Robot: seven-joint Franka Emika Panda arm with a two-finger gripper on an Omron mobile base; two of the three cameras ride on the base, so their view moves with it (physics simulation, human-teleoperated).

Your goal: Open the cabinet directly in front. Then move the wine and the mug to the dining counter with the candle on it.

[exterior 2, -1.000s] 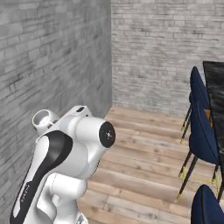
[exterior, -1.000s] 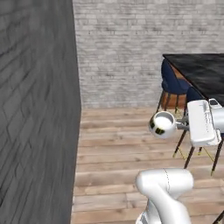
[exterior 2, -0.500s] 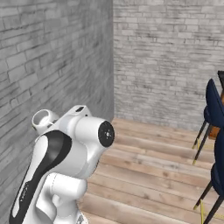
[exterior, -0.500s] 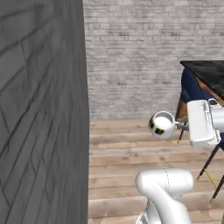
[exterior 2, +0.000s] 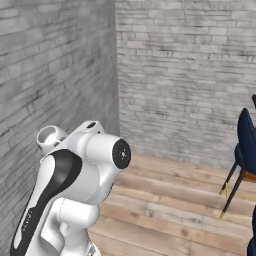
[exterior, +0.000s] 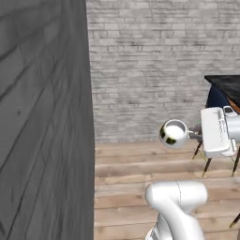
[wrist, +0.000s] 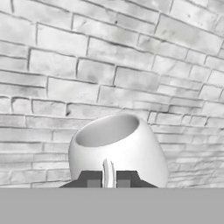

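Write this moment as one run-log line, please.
phase: carrying | end effector: shut on mug handle | mug: upright, in the air | facing: brick wall | counter: far right

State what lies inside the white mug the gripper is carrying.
The mug, clamped by its handle in the gripper, shows a bare white inner wall near the rim; the bottom is hidden by the front wall.

Grey brick walls (exterior 2: pixel 190 75), wooden plank floor (exterior 2: pixel 175 210), dark blue chair (exterior 2: pixel 245 150) at right — thin legs
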